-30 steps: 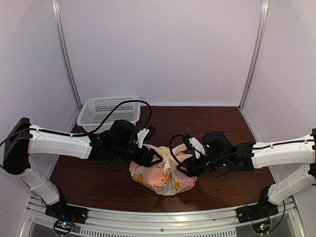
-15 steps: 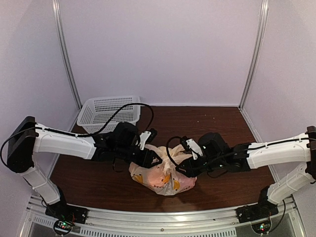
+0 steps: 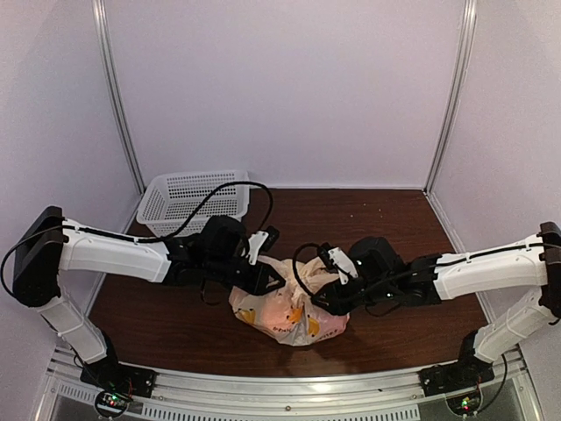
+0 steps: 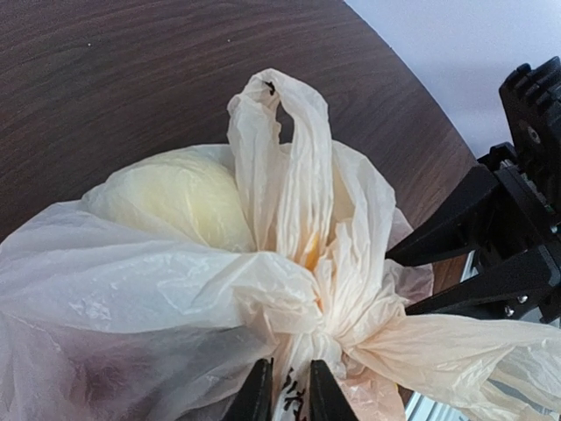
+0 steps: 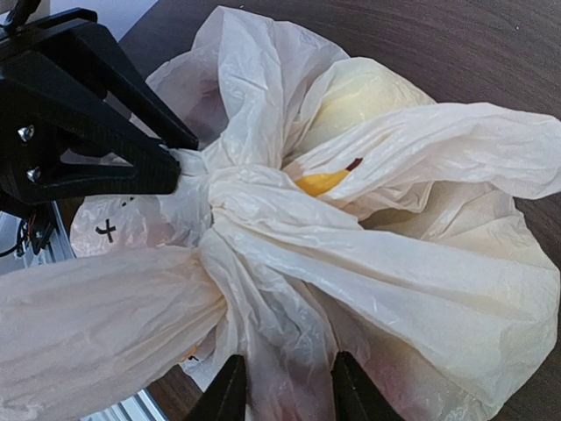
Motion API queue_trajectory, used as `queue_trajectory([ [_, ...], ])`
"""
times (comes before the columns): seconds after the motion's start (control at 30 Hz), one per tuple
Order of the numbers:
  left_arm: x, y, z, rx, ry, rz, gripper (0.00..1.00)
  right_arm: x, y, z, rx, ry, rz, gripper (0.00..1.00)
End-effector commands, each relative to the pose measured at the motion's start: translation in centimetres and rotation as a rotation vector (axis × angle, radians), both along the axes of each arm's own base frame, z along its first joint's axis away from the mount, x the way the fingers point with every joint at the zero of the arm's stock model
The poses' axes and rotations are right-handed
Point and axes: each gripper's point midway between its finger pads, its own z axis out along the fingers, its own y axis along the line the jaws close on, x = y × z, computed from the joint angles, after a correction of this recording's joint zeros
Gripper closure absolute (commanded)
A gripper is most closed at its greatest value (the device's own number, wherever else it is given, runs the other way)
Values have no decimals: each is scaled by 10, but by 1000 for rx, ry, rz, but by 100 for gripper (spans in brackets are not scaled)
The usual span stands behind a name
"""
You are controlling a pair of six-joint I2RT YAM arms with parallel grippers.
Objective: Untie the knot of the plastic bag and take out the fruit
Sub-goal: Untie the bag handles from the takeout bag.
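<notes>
The cream plastic bag (image 3: 289, 309) lies on the brown table between both arms. Its knot (image 4: 337, 307) sits just beyond my left fingertips, with the thin loop (image 4: 280, 149) standing above it. The knot also shows in the right wrist view (image 5: 215, 189). A pale yellow fruit (image 4: 184, 193) shows through the film, also in the right wrist view (image 5: 368, 88). My left gripper (image 4: 286, 399) is nearly shut on a strip of printed bag film below the knot. My right gripper (image 5: 285, 395) is closing on a thicker fold of bag film from the opposite side.
A white perforated basket (image 3: 195, 200) stands at the back left of the table (image 3: 394, 219). The two grippers (image 3: 276, 279) (image 3: 323, 298) face each other closely across the bag's neck. White walls enclose the table.
My right gripper has edged left, closer to the bag's neck. The left arm has shifted slightly right. The bag stays in place.
</notes>
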Motion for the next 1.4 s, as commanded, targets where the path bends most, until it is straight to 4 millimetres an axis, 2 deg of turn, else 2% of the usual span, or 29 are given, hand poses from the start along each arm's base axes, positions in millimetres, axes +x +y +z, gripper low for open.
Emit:
queue_trajectory([
  [0.0, 5, -10, 12, -44, -32, -1, 88, 7, 9, 11, 24, -38, -7, 73],
  [0.1, 5, -10, 12, -49, -33, 2, 99, 11, 8, 14, 30, -52, -28, 91],
  [0.17, 6, -10, 14, -56, -33, 10, 100, 13, 7, 17, 36, -58, -38, 99],
  [0.3, 10, -10, 22, -77, -52, 31, 100, 22, 11, 31, 70, -93, -73, 100],
  [0.43, 24, -7, 34, -82, -95, 83, 100, 34, 13, 46, 84, -140, -116, 100],
  [0.6, 46, -3, 60, -129, -153, 121, 100, 57, 16, 78, 113, -230, -167, 100],
  [0.77, 70, 7, 86, -159, -237, 159, 100, 78, 13, 100, 100, -304, -207, 100],
  [0.87, 77, 16, 89, -177, -270, 188, 100, 83, 8, 95, 80, -309, -222, 100],
  [0.97, 76, 24, 76, -177, -267, 202, 100, 83, 3, 80, 60, -291, -236, 100],
  [1.17, 62, 35, 39, -174, -205, 204, 100, 75, -4, 49, 56, -229, -251, 100],
  [1.37, 56, 45, 22, -135, -170, 220, 100, 68, -14, 26, 26, -189, -264, 100],
])
